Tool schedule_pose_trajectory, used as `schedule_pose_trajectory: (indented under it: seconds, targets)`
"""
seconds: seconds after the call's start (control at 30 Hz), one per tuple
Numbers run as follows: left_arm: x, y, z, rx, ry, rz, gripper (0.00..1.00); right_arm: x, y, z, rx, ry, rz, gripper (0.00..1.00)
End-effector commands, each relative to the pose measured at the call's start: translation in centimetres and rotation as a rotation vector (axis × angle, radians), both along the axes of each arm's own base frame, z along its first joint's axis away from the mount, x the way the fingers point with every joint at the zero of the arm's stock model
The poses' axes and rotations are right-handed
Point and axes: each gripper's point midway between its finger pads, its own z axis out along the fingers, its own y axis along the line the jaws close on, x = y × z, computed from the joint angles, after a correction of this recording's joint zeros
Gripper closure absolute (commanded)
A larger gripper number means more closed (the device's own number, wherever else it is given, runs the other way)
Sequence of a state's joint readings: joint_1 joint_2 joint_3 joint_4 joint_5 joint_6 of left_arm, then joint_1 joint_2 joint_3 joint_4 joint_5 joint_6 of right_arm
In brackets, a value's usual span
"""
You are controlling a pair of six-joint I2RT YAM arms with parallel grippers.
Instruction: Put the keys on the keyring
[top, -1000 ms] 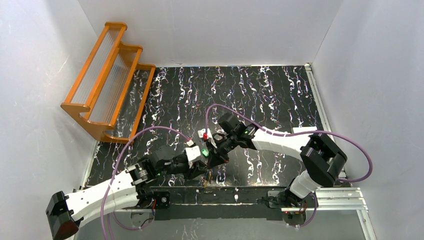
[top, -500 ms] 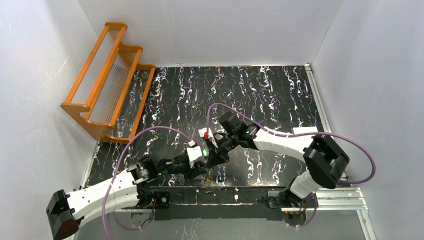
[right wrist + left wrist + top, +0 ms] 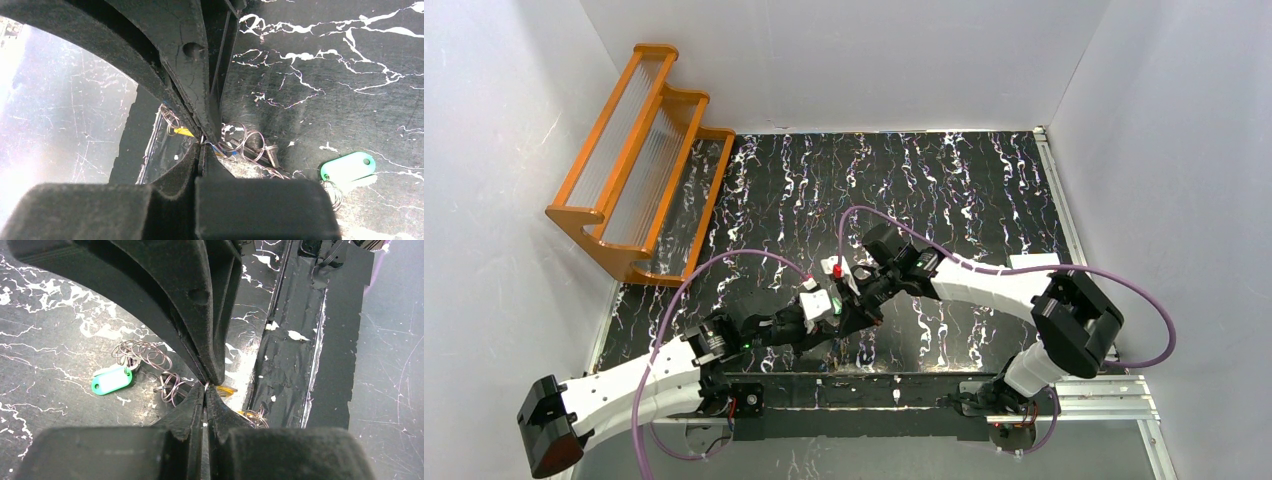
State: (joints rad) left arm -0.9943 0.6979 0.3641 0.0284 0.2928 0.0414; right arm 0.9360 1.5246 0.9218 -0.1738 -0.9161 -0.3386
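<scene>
Both claws meet tip to tip low over the table (image 3: 984,200), close to the middle of its near edge. The left claw (image 3: 206,388) is pressed together. A speck of bright thin metal shows right at its tips, but I cannot tell whether a wire is pinched there. The right claw (image 3: 201,145) is also pressed fully together, and a wisp of wire sits at its tips, held or merely behind.

The keys lie on the table around those tips, caught up in a tangle of thin wire rings (image 3: 147,354). The green key (image 3: 112,380) lies flat on the side of the tangle away from the near edge, clear of both claws, with its long axis pointing roughly back toward the tips. The yellow-orange key (image 3: 227,390) is just beside the left claw on the near-edge side, mostly hidden by a finger. I cannot pick out which loop is the keyring.

The coming move likely turns on the rings lying between the closed tips and the green key. Neither arm looks clearly nearer, so either would have to spread and reach inward across the tangle
</scene>
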Motion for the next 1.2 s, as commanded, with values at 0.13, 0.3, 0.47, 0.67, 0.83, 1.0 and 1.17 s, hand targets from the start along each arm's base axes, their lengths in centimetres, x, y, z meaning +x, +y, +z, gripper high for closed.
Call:
schedule_pose_trajectory:
  seconds: [0.13, 0.3, 0.47, 0.67, 0.83, 1.0, 1.17]
  targets:
    - [0.4, 0.2, 1.4, -0.028, -0.022, 0.03, 1.0, 1.3, 1.2, 3.1, 0.1, -0.099, -0.038, 0.98]
    - [1.5, 0.4, 2.7, -0.103, -0.047, 0.113, 1.0, 2.3, 1.3, 3.9, 0.13, -0.149, -0.104, 0.66]
    - [2.4, 0.0, 4.7, -0.29, -0.088, 0.178, 1.0, 3.5, 1.0, 4.8, 0.192, -0.22, -0.214, 0.52]
    - [2.6, 0.1, 6.3, -0.525, -0.129, 0.215, 1.0, 3.6, 0.3, 5.9, 0.272, -0.254, -0.277, 0.55]
    - [2.5, 0.4, 6.1, -0.577, -0.154, 0.212, 1.0, 3.6, 0.3, 5.2, 0.252, -0.239, -0.277, 0.63]
    - [2.3, 0.3, 6.2, -0.596, -0.165, 0.197, 1.0, 3.4, 0.3, 3.9, 0.222, -0.216, -0.266, 0.73]
    - [2.2, 0.5, 6.3, -0.605, -0.173, 0.197, 1.0, 3.4, 0.0, 2.6, 0.194, -0.202, -0.271, 0.74]
